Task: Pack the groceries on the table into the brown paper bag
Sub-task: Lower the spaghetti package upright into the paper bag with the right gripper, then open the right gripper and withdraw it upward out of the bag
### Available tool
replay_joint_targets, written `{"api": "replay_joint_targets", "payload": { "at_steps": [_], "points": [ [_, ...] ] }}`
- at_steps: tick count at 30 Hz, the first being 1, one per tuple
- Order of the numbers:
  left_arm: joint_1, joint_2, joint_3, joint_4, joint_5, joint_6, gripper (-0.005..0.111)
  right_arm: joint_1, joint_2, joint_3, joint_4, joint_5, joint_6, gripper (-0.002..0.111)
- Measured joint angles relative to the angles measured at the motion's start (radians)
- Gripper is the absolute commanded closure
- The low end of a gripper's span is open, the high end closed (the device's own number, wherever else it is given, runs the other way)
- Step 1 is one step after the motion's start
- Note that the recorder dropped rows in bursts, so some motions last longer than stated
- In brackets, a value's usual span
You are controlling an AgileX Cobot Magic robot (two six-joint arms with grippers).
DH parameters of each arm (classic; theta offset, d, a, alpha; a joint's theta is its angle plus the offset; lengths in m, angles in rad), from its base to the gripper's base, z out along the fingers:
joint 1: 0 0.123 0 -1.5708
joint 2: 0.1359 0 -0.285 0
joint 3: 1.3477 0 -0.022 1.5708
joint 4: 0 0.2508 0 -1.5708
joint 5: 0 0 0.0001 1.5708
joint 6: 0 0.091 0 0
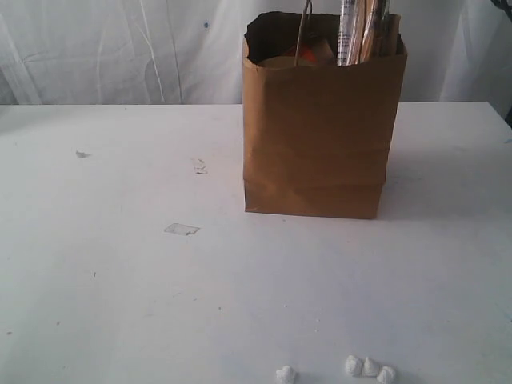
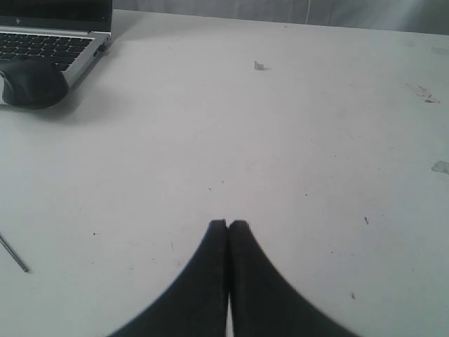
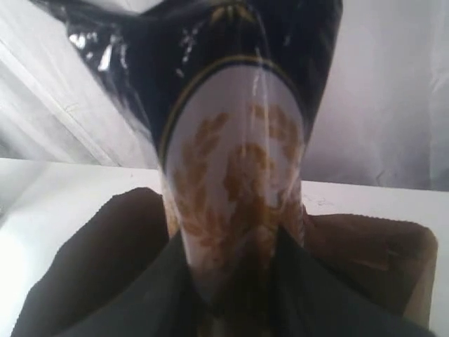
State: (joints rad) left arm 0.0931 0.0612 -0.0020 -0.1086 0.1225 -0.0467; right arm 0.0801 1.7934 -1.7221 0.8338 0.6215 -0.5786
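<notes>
Right gripper [image 3: 231, 281] pinches the spaghetti packet [image 3: 238, 140], which stands on end in the mouth of the brown paper bag [image 3: 393, 260]. Glossy film, probably slippery; light and stiff, brittle inside, so a firm hold across its width suits. Left gripper [image 2: 228, 228] is pressed together, empty, over the table [image 2: 280, 140]. The exterior view cuts off the packet's top, and the bag hides most of its contents.

I can read no words or numbers anywhere; the long dark-blue spaghetti packet [image 3: 238, 175] bears only a gold leafy emblem on a white panel; the laptop [image 2: 49, 43] keys are too blurred.
</notes>
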Motion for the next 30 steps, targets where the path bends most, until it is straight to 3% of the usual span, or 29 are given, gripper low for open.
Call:
{"api": "replay_joint_targets", "payload": {
  "at_steps": [7, 15, 19, 30],
  "points": [
    [0.000, 0.000, 0.000, 0.000, 0.000, 0.000, 0.107, 0.000, 0.019, 0.000, 0.019, -0.028, -0.019, 0.096],
    [0.000, 0.000, 0.000, 0.000, 0.000, 0.000, 0.107, 0.000, 0.043, 0.000, 0.092, -0.058, -0.068, 0.105],
    [0.000, 0.000, 0.000, 0.000, 0.000, 0.000, 0.107, 0.000, 0.045, 0.000, 0.246, -0.047, -0.102, 0.106],
    [0.000, 0.000, 0.000, 0.000, 0.000, 0.000, 0.107, 0.000, 0.093, 0.000, 0.276, -0.054, -0.117, 0.105]
  ]
}}
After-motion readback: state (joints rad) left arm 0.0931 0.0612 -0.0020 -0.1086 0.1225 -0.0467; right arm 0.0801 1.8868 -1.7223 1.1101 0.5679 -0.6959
